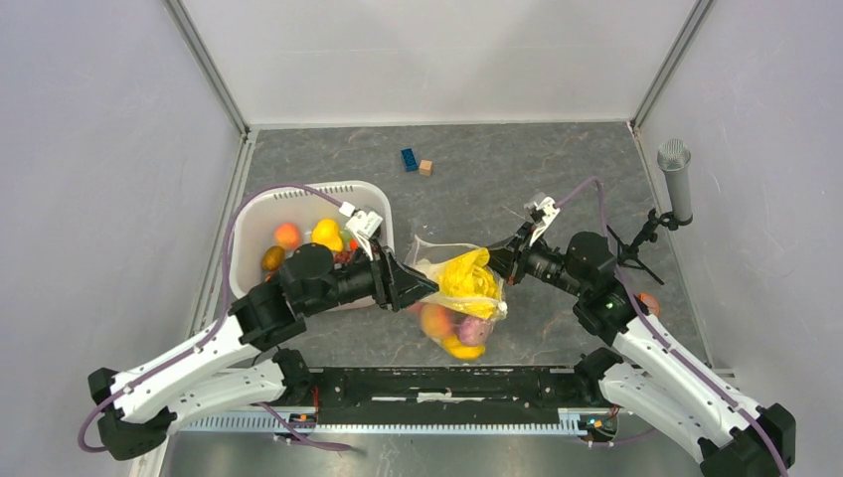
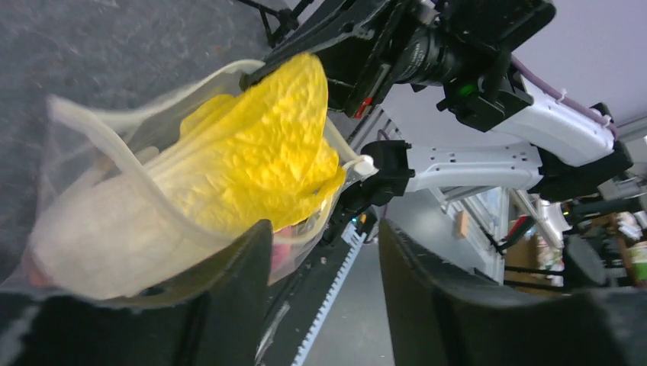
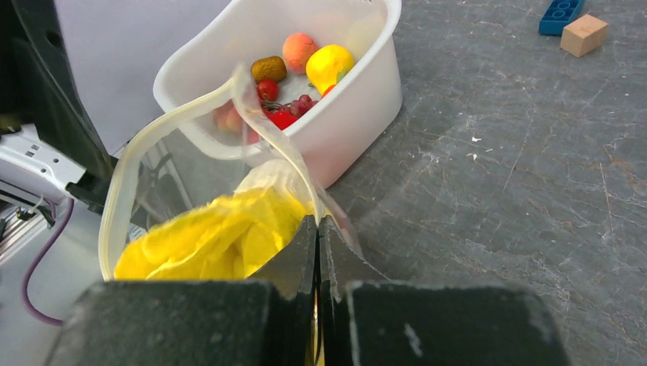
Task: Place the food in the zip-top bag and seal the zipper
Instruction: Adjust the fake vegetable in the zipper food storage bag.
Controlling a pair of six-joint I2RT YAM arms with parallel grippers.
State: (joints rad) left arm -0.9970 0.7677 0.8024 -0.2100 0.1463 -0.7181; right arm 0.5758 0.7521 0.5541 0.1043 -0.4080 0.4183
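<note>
We read this as a robotics lab test cell: white panel walls (image 1: 99, 149) w/ alu corner posts (image 1: 209, 65) box in a grey tabletop (image 1: 517, 199). Left arm (image 1: 199, 363) & right arm (image 1: 666, 373) sit bolted to a rail (image 1: 447, 383). There's a mic on a stand (image 1: 675, 174), plus cluttered shelving (image 2: 603, 244) in the bkgd.

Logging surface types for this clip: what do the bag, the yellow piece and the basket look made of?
The zip-top bag: thin, clear, flexible plastic film, slightly glossy; contents show through and its rim buckles. The yellow piece: matte, finely crinkled, probably soft plastic or foam, cannot tell which. The basket: smooth white plastic, seemingly rigid, since its walls stand straight.
</note>
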